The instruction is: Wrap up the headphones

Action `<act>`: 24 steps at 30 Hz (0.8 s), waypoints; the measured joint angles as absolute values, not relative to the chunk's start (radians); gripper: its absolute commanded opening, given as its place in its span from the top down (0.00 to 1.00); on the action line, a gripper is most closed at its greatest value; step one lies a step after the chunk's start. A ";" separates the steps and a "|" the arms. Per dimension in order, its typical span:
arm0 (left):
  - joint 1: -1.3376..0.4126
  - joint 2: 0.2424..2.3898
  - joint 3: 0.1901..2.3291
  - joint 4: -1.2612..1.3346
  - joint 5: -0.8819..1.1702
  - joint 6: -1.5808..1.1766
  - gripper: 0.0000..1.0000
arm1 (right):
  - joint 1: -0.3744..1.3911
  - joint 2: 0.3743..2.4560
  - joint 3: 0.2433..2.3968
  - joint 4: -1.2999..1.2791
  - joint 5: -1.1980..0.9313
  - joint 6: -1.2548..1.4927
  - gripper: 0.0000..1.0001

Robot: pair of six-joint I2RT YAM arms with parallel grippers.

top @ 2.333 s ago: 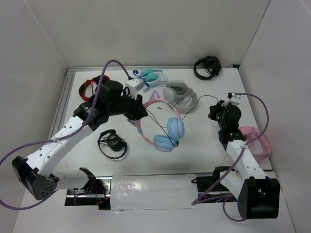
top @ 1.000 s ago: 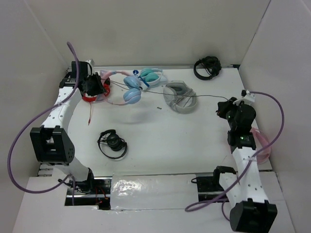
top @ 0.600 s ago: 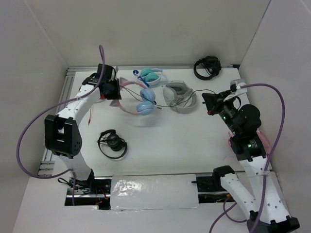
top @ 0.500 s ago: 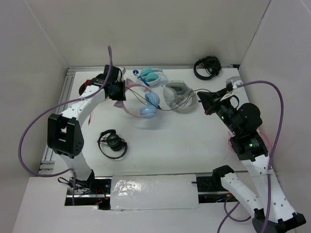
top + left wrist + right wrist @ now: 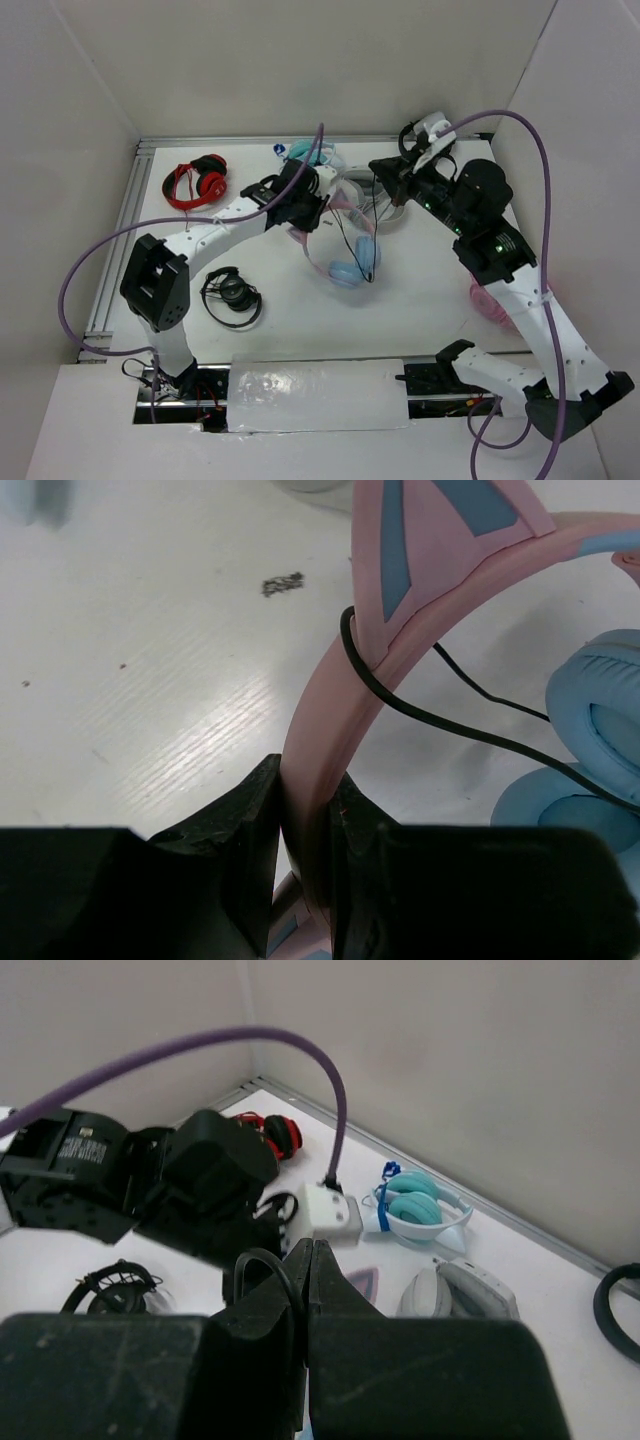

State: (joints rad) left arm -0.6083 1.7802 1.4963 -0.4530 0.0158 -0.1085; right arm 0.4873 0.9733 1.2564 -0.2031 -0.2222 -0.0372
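The headphones (image 5: 349, 270) have a pink headband with cat ears and light blue ear cups, and they hang tilted above the table's middle. My left gripper (image 5: 312, 210) is shut on the headband (image 5: 315, 750), just below a cat ear (image 5: 430, 540). The thin black cable (image 5: 346, 640) loops around the band by that ear and runs past the blue cups (image 5: 600, 710). My right gripper (image 5: 384, 168) is raised at the back right of the headphones and is shut on the cable, which arches out beside its fingertips (image 5: 261, 1252).
Red headphones (image 5: 197, 180) lie at the back left and small black ones (image 5: 232, 296) at the front left. Teal-and-white ones (image 5: 415, 1210), grey-white ones (image 5: 465, 1295) and a black pair (image 5: 425, 135) lie along the back. All-pink headphones (image 5: 488, 298) lie under the right arm.
My left gripper has carried the headphones from the far left to the table's middle. My right gripper has risen and swung left and back, keeping hold of the cable.
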 measured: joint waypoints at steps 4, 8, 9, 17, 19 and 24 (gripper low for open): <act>-0.699 1.783 1.482 -0.440 0.019 -0.078 1.00 | 0.493 1.044 1.296 -0.210 -0.226 -0.051 1.00; -0.793 1.782 1.460 -0.401 0.019 -0.057 1.00 | 0.488 1.106 1.328 -0.231 -0.236 -0.050 1.00; -0.815 1.782 1.449 -0.388 0.020 -0.053 1.00 | 0.484 1.129 1.343 -0.237 -0.243 -0.046 1.00; -0.939 1.668 1.310 -0.315 0.046 -0.051 1.00 | 0.318 1.257 1.348 -0.228 -0.340 0.062 1.00; -0.949 1.626 1.295 -0.306 0.054 -0.051 1.00 | 0.278 1.255 1.314 -0.210 -0.376 0.096 1.00; -0.952 1.579 1.293 -0.278 0.054 -0.051 1.00 | 0.244 1.230 1.267 -0.167 -0.426 0.146 1.00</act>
